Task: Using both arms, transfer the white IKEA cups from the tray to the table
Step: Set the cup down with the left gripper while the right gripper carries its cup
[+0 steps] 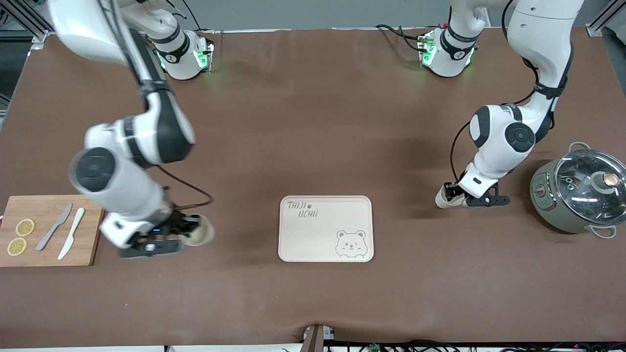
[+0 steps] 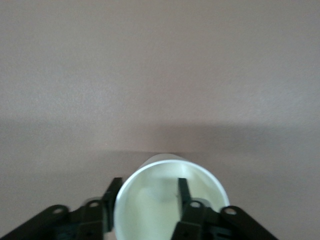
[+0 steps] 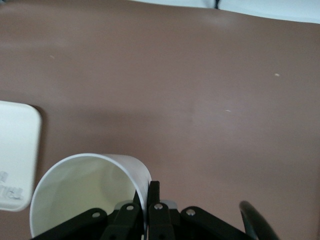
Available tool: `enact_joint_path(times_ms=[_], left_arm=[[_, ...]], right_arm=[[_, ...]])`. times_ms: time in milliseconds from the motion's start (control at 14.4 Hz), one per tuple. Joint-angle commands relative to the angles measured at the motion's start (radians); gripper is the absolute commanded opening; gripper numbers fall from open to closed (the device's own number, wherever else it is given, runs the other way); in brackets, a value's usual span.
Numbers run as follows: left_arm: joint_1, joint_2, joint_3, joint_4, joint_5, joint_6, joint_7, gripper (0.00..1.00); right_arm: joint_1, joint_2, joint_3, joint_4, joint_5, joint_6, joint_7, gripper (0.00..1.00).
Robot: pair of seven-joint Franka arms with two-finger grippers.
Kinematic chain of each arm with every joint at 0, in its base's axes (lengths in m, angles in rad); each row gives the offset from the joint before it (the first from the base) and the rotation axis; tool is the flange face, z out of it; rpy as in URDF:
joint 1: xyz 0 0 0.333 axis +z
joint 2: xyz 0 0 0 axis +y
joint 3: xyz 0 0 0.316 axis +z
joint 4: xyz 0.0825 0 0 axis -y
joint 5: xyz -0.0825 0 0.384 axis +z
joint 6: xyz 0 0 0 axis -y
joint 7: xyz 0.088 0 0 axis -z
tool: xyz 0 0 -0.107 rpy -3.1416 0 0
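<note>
One white cup [image 1: 199, 231] is tilted in my right gripper [image 1: 188, 227], between the cutting board and the bear-printed tray [image 1: 313, 237]. In the right wrist view the fingers [image 3: 154, 192] pinch the wall of this cup [image 3: 75, 192], so the right gripper [image 3: 145, 189] is shut on it. The other white cup [image 1: 442, 200] is at my left gripper [image 1: 454, 194], between the tray and the pot. In the left wrist view this cup [image 2: 150, 210] has one finger [image 2: 112, 192] outside its wall and one inside, well apart, so the left gripper [image 2: 148, 186] is open.
A grey-green pot with a glass lid [image 1: 579, 193] stands at the left arm's end. A wooden cutting board [image 1: 46, 208] with two knives and lemon slices lies at the right arm's end. The tray's corner shows in the right wrist view [image 3: 15, 145].
</note>
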Motion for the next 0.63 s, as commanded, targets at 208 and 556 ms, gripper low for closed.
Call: enact_joint_path(times_ms=[208,556], left_arm=[[0.011,-0.161,-0.005,0.026,-0.005,-0.290,-0.002,1.00],[0.034,-0.196,0.000,0.250,-0.002,-0.645,-0.004,1.00]], right_arm=[[-0.138,-0.139,0.023,-0.413,0.075,0.307,-0.267,0.00],[-0.187,-0.078,0.022,-0.541,0.195,0.581,-0.462,0.00]])
